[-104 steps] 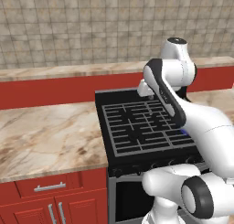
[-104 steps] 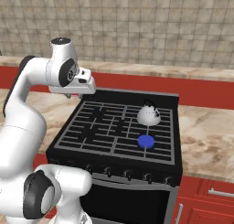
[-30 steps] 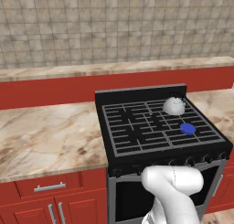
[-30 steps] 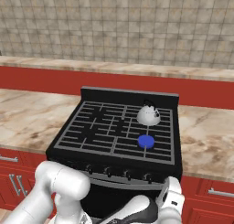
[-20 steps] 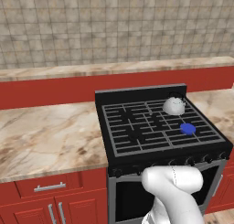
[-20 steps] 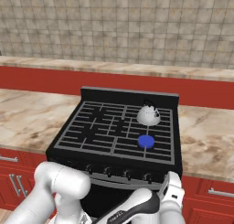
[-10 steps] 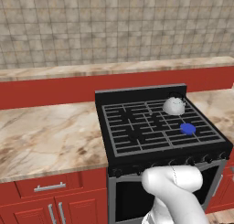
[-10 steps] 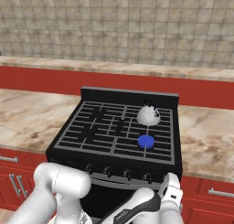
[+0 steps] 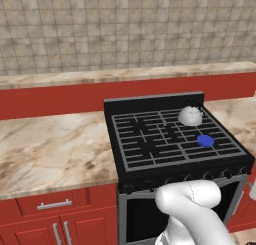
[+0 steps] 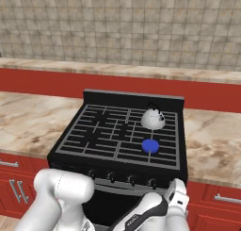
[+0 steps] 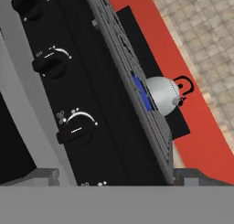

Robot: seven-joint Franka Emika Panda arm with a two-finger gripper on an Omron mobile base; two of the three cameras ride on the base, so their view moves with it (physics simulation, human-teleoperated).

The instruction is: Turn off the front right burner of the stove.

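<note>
While the blue flame glow on the front right burner of the black gas stove shows it is on, nothing is done: fingers spread wide, empty, just below the front knobs.

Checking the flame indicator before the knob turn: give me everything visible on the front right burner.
The front right burner is one quarter of the stove's black cast-iron grid grate, with a flat bright blue oval glowing at its centre, so it looks lit. Nothing rests on it. A silver kettle with a black handle sits on the burner directly behind. In the hand view the glow shows edge-on through the grate bars, above the front knobs.
</note>
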